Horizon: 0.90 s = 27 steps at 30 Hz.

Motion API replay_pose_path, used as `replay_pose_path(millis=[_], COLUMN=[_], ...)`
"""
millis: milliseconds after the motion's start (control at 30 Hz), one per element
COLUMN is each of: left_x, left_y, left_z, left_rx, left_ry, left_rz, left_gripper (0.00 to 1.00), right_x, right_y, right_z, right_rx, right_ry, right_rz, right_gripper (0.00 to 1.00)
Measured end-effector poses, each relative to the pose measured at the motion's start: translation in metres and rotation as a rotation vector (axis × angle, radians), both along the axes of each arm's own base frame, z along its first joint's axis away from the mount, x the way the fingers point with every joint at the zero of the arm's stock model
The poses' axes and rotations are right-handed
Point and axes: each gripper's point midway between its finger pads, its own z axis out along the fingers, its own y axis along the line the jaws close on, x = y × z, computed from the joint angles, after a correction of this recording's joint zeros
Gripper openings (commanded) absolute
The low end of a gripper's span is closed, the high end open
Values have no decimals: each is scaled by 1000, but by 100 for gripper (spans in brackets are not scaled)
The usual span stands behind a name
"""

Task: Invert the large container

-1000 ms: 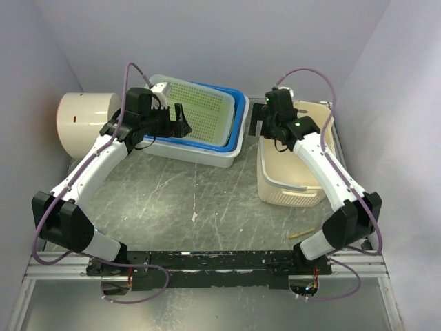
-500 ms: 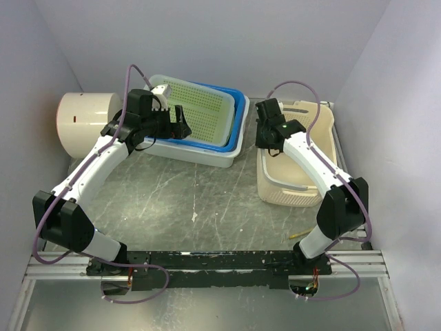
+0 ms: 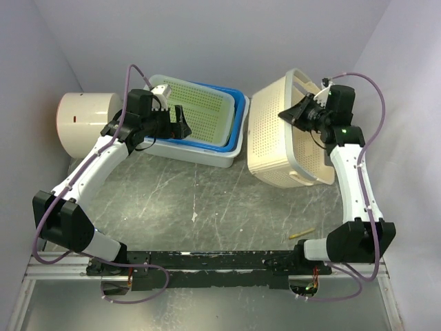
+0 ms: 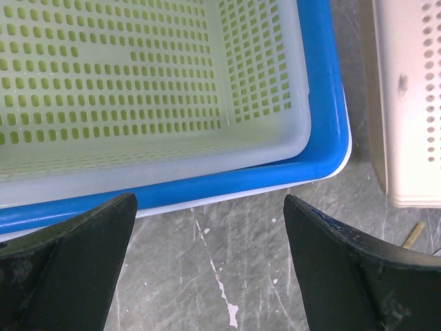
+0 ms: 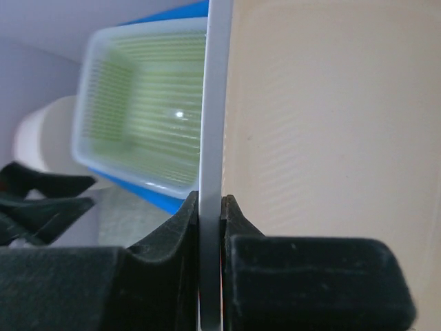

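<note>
Cream perforated plastic basket (image 3: 275, 141): tipped on its side at the right of the table (image 3: 207, 200), opening facing right, resting on one lower edge; judged about halfway over.
Right gripper (image 5: 210, 207): clamped tight on the basket's thin rim, high up, to lever the wall over.
Left gripper (image 3: 176, 122): jaws spread wide, holding nothing, over the near edge of the green perforated tray (image 4: 138, 83) nested in a blue tub (image 4: 324, 103); probably parked clear.
Risk: thin rim slipping from the pinch.

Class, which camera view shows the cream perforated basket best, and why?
Top external: the whole cream basket shows, tilted on edge, right gripper clamped on it. Left wrist catches only one wall; right wrist only the pinched rim and a blurred side.
</note>
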Motion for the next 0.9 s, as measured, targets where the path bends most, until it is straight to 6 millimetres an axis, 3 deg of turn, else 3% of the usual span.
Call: replay_pose_path(millis=[167,267,367,433,467,500,600,700,900], left_x=[0,0,-1,-2,-3,-4,-6,-8,-14], left_y=[0,0,-1,-3,-4,-6,-9,-12,-22], left_z=[0,0,0,1,1,1,1,1,2], left_rx=[0,-1,-5,-10,-13,-15,-21,-25,-35], left_ry=[0,0,2,4,5,6,8,10,16], left_rz=[0,-1,-9,-18,-24,-30,-45,-57,-82], left_gripper=[99,99,99,100,100,100,100,100,99], right_x=[-7,-9,-7,-9,-9,-9,-3,0,-8], right_y=[11,5,-14,-28,-33,-38,-59,-81,-115], right_z=[16,4,-8,-18,-23,-27,-36,-43,-44], right_rx=[223,360,500,556,566,565,472,321,65], right_ry=[-80,-69,-59,-36,-20,-2,23,44,81], right_rz=[102,133,108,86,76,62,0,-78,-207], right_gripper=[0,0,1,17,32,53,79,92,99])
